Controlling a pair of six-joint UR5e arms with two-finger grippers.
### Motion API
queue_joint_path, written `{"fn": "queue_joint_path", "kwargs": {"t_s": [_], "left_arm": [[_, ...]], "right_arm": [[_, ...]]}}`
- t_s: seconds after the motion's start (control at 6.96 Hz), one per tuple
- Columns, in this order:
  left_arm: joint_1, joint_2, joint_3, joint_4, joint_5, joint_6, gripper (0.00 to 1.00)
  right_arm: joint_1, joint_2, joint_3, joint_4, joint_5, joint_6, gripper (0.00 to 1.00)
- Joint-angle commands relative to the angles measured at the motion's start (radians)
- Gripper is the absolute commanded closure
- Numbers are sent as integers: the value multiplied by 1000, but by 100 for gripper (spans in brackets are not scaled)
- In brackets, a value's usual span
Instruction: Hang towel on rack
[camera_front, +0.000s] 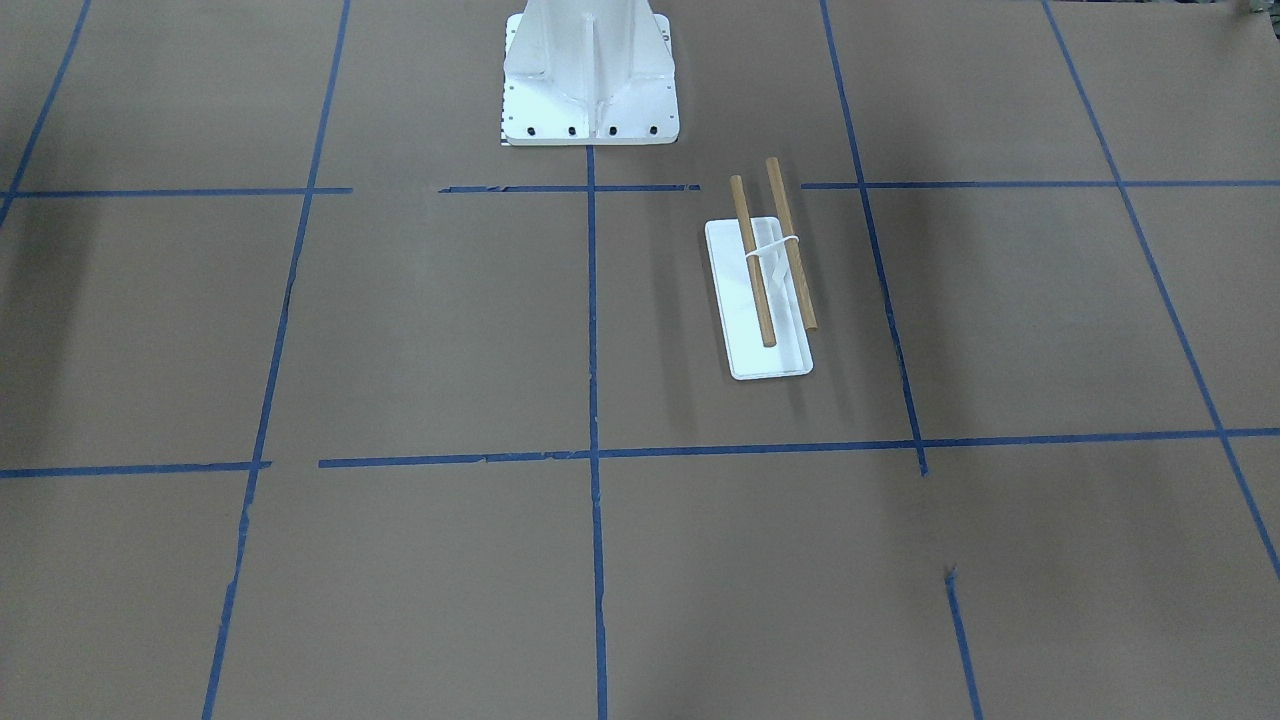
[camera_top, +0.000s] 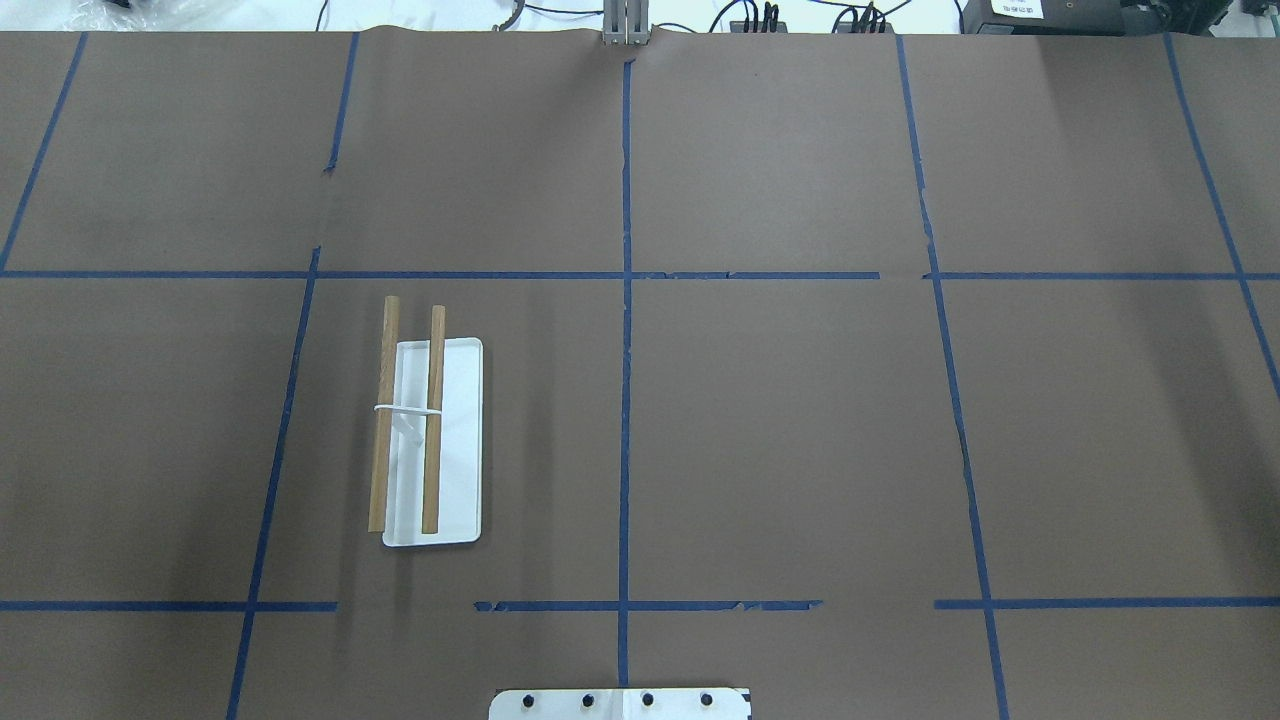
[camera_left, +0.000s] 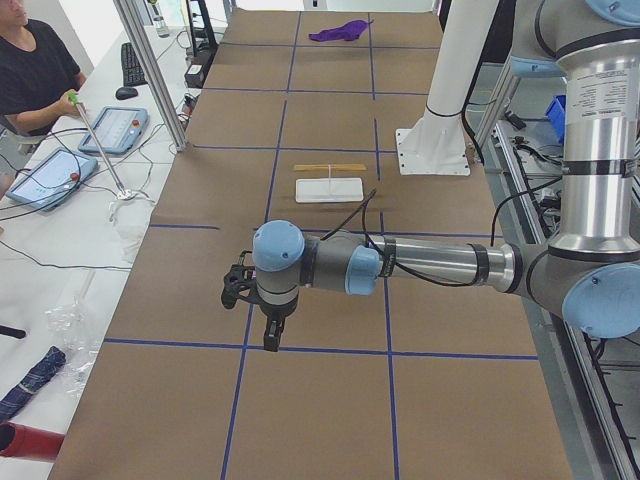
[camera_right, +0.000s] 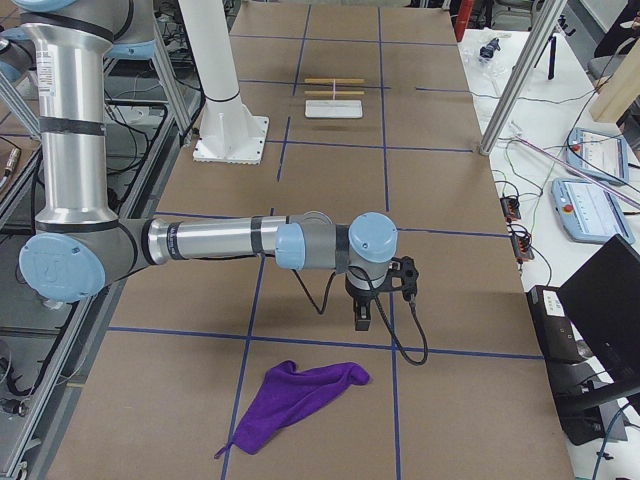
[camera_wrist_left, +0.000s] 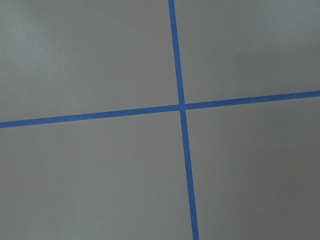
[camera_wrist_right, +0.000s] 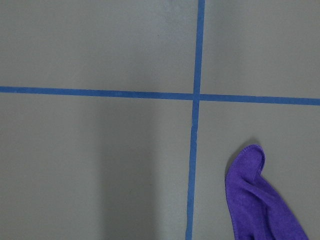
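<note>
— Looking for the towel (camera_right: 300, 395): where does it lie?
— Crumpled flat on the brown-papered bench (camera_right: 450, 200), at the end on the robot's right. It is near the right claw (camera_right: 362, 322), on the side toward the bench's end. One purple corner shows low in the right wrist view, beside a blue tape crossing (camera_wrist_right: 195, 96).
— And the rack (camera_top: 455, 400)?
— Standing in the robot's left half, near the white pedestal (camera_front: 590, 80) and well apart from the towel. Its two wooden dowels (camera_top: 432, 470) run side by side, bare, above the white tray (camera_top: 460, 500).
— Are the claws clenched or released?
— I cannot tell for either one. The left claw (camera_left: 270, 342) points down above the bench, and its wrist view sees only paper and tape lines. The right claw hangs likewise above the paper. Both show only in the side views.
</note>
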Motion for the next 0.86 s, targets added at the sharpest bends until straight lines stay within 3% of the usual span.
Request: {"fn": "queue_joint_path", "kwargs": {"t_s": [0.0,0.43,0.72], "left_arm": [[0,-1,-1,-4,-1,0,0],[0,-2,-2,-6,-1,-1,0],[2,-2,-2,-7,-1,-3,0]], "right_arm": [[-4,-55,-91,176,-6,-190,0],[-4,-89,-327,514,-8,-235,0],[-19,-116,-460,656,-11,-235,0]]}}
